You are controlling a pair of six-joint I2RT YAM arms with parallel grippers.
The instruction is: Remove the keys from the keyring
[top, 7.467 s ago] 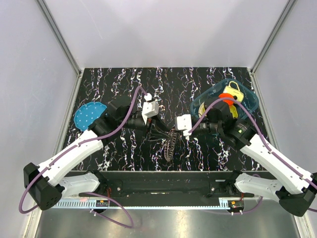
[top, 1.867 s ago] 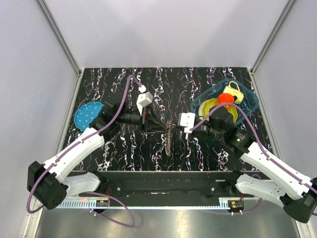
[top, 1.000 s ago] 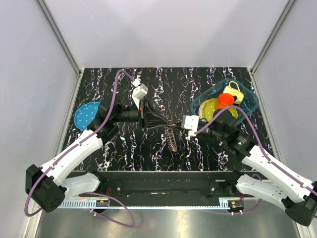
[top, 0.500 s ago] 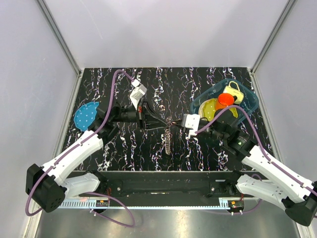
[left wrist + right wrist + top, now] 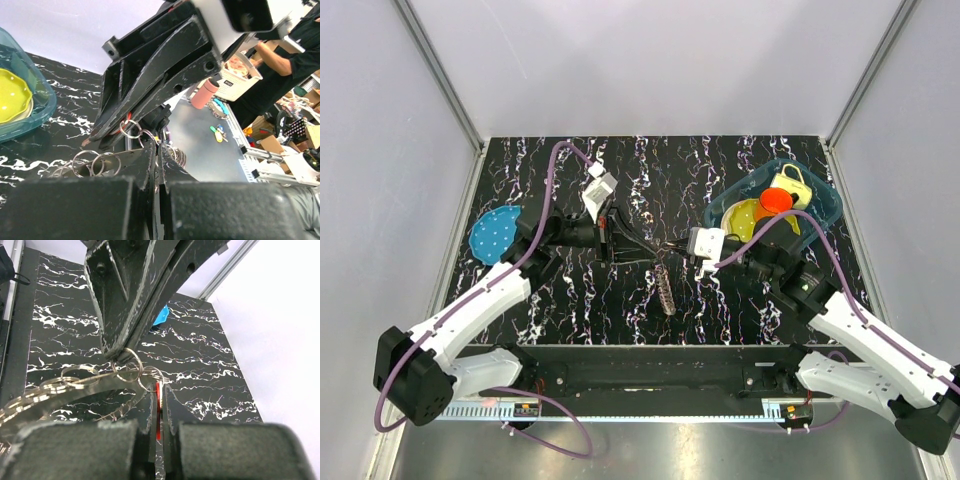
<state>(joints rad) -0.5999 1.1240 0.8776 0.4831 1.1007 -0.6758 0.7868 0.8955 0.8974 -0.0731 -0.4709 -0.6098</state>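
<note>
Dead centre of the overhead frame, the two arms meet tip to tip above the black marbled table [image 5: 570,160]. The left gripper [image 5: 650,252] reaches in from the left and the right gripper [image 5: 678,247] from the right. The keys [image 5: 663,288] hang between them in a narrow bunch, trailing toward the lower middle of the frame and lifted off the table at the top. In the right wrist view, the left gripper's fingers are pressed together at upper centre, nipping a thin loop of the keyring [image 5: 126,359]. At the bottom of that frame the right gripper's own fingers are pinched on the small red piece [image 5: 159,407]. This looks like a fiddly load. It is light but all hard, slick metal, the loops are stiff and springy, and the bunch is free to swing and jangle. The wire offers little to grip and would likely twist in the pads. The flat of a key or the red piece should hold better, with the other gripper bracing the ring close to the split. Exactly where that split sits cannot be made out here.
</note>
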